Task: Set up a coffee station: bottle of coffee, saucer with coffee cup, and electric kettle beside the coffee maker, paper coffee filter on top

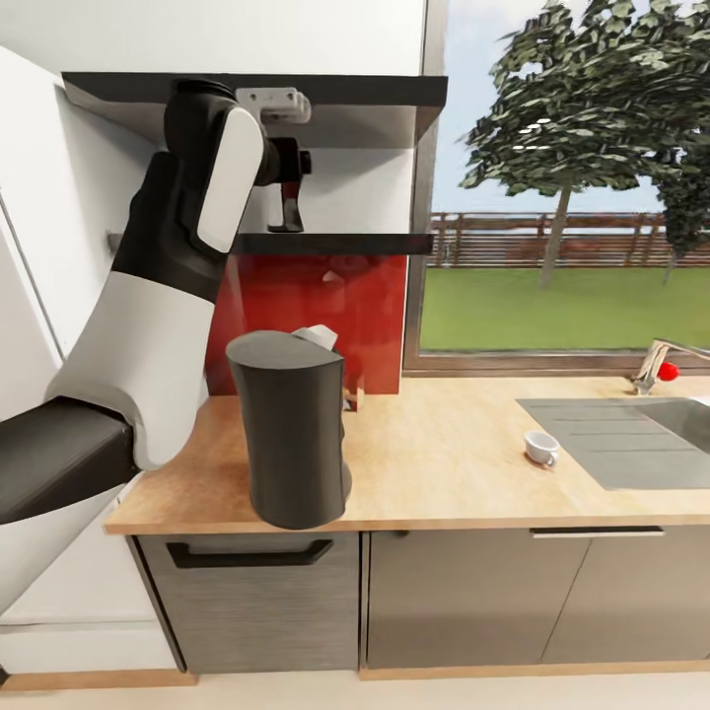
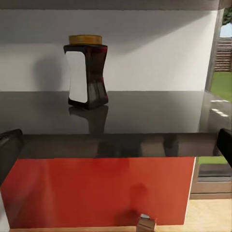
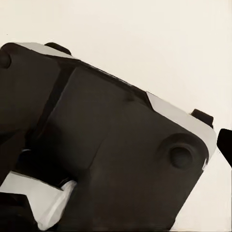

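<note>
A: What takes up the most room in the head view?

B: The desk [image 1: 444, 463], a long tan wood-look top across the lower half of the frame over grey cabinet fronts. At its right end sits a grey sink [image 1: 631, 434] with a tap [image 1: 661, 363] at the right edge.

A: And on the wall?

B: The kitchen shelf [image 1: 335, 243], a thin black slab in the upper middle, with a red panel [image 1: 325, 316] under it. The left arm [image 1: 168, 296] rises from the lower left of the frame up to that shelf.

A: Where are the task's things?

B: The coffee maker [image 1: 291, 429] stands near the front edge of the desk, left of centre, dark grey with a bit of white showing at its top. The bottle of coffee [image 2: 86, 72] stands upright on the shelf, in the upper left of the left wrist view, dark brown with a golden cap and a white label. The coffee cup [image 1: 540, 449] sits on the desk at centre right, just beside the sink's left edge, well apart from the coffee maker.

A: The end effectors?

B: The left end effector [image 2: 116, 145] is spread wide, its dark fingertips [image 2: 8, 150] at the two side edges of the wrist view, level with the shelf's front edge and short of the bottle, grasping nothing. For the right end effector I cannot tell; its wrist view shows dark and white robot casing [image 3: 106, 145] close up.
</note>
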Controlling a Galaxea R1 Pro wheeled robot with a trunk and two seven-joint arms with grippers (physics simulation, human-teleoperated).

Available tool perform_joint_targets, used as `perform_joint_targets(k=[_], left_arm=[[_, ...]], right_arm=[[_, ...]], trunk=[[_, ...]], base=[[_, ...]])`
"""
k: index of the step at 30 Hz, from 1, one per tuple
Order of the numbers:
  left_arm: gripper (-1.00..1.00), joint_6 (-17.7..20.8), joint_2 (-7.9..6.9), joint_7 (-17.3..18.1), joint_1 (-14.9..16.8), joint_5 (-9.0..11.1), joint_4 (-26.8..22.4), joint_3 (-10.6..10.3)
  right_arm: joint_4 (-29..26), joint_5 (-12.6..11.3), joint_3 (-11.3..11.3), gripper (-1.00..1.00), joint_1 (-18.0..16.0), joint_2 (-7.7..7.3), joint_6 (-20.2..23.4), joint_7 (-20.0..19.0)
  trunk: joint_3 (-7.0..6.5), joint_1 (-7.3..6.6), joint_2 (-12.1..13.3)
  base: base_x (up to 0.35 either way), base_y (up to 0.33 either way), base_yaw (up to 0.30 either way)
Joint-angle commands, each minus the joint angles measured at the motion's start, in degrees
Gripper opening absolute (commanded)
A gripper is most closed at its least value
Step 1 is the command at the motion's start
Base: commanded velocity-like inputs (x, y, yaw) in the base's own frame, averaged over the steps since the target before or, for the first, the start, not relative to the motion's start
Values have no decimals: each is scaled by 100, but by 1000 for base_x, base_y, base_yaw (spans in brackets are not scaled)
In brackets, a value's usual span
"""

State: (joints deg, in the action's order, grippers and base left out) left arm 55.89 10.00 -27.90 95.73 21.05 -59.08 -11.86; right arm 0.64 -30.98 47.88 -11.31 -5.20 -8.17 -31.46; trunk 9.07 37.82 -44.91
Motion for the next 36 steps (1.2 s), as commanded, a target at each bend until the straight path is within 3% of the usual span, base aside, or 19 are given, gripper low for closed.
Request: perform_joint_targets(k=[1,5,11,19,36], left_arm=[[100,8,0,-61,6,58,-18,7],[100,3,0,-65,7,58,-45,27],[100,-19,0,-94,7,44,-12,9],[100,-18,0,-351,7,42,-15,10],[100,-17,0,-357,7,-24,-16,-21]], right_arm=[[7,95,54,100,6,12,-26,-21],[7,282,68,100,19,29,-26,-19],[-2,374,80,100,56,68,-18,-52],[7,382,81,100,173,80,-22,-49],[14,382,79,100,172,80,-26,-40]], trunk=[[9,4,-6],[9,4,-6],[9,4,-6],[9,4,-6],[9,4,-6]], base=[[250,0,0],[137,0,0],[162,15,0],[0,0,0],[0,0,0]])
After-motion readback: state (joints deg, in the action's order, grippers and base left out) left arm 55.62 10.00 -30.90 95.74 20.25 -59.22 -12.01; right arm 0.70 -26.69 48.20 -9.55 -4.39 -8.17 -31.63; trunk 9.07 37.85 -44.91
